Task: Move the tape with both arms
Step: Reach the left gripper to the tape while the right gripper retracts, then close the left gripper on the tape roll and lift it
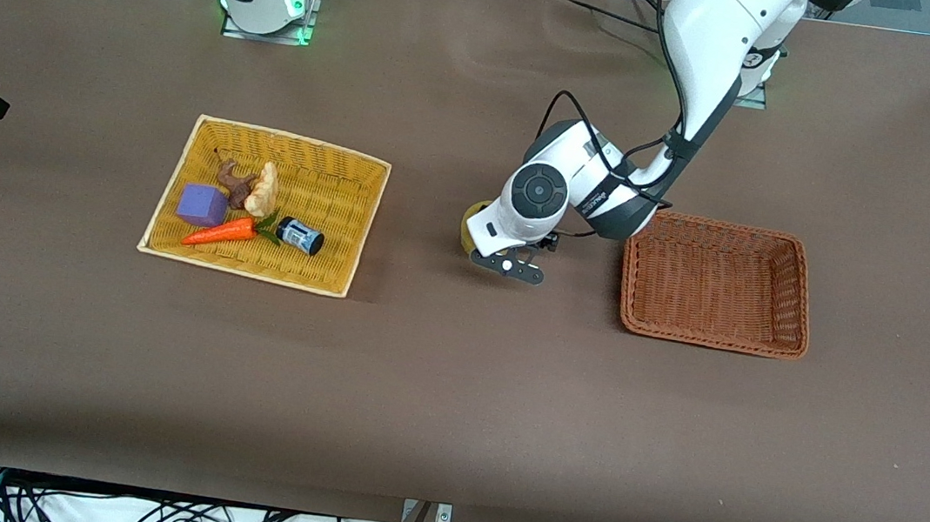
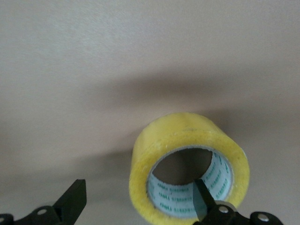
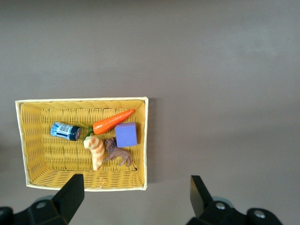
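Note:
The tape (image 1: 469, 223), a yellowish roll, sits on the brown table between the two baskets and is mostly hidden under my left hand. In the left wrist view the tape (image 2: 185, 133) turns its hollow centre to the camera. My left gripper (image 1: 480, 241) is open and low at the roll. In its wrist view the left gripper (image 2: 139, 185) has one finger (image 2: 202, 197) inside the hollow and the other well outside the roll's wall. My right gripper (image 3: 136, 180) is open and empty, high over the yellow basket's edge and at the far left edge of the front view.
The yellow basket (image 1: 177, 176), toward the right arm's end, holds a blue-labelled bottle (image 1: 299, 235), a carrot (image 1: 219, 232), a purple cube (image 1: 202, 205) and two small toys. A brown wicker basket (image 1: 706, 337) stands beside the left hand, toward the left arm's end.

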